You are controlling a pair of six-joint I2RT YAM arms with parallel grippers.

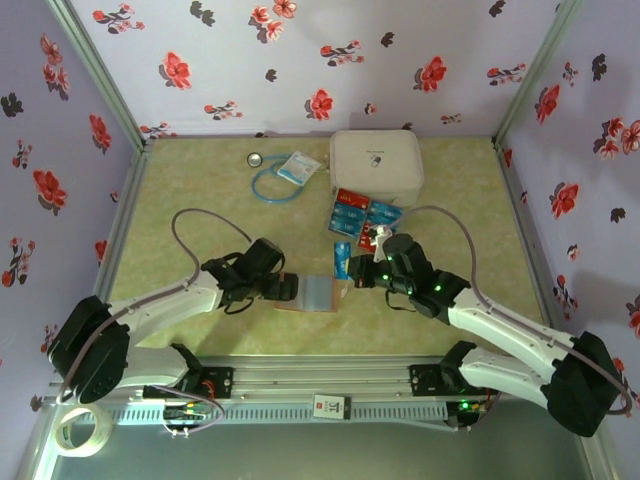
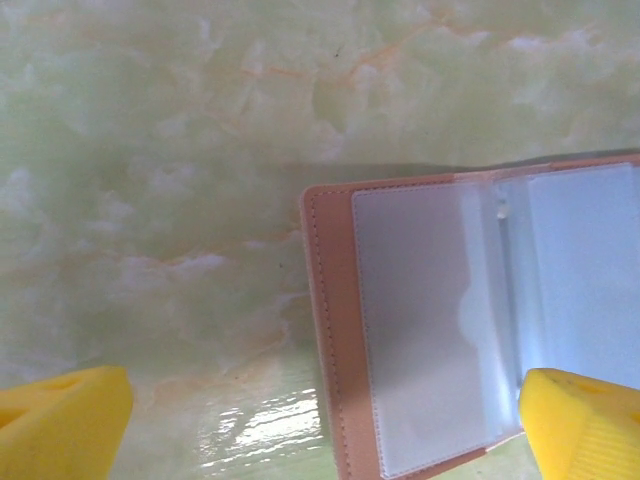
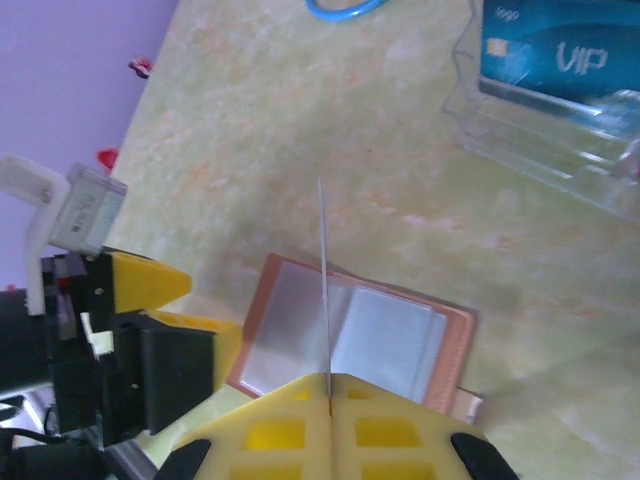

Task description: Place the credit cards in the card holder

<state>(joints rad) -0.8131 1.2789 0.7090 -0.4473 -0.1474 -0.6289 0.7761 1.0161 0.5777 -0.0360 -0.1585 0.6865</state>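
The card holder (image 1: 318, 295) lies open on the table, a pinkish-brown wallet with clear sleeves facing up (image 2: 430, 320) (image 3: 400, 345). My left gripper (image 1: 287, 288) is open at its left edge; one yellow fingertip (image 2: 60, 420) is over bare table and the other fingertip (image 2: 585, 420) is over the sleeves. My right gripper (image 1: 362, 272) (image 3: 329, 385) is shut on a blue credit card (image 1: 342, 260), seen edge-on (image 3: 324, 280) and held up off the holder's back right corner. More red and blue credit cards (image 1: 362, 212) lie in a clear tray behind, one a blue VIP card (image 3: 555, 60).
A large white zip case (image 1: 375, 165) stands behind the cards' clear tray (image 3: 540, 150). A blue cable loop (image 1: 272, 182), a small packet (image 1: 298, 167) and a round disc (image 1: 256, 158) lie at the back. A tape roll (image 1: 85, 432) sits below the rail at the near left. Flowered walls enclose the table.
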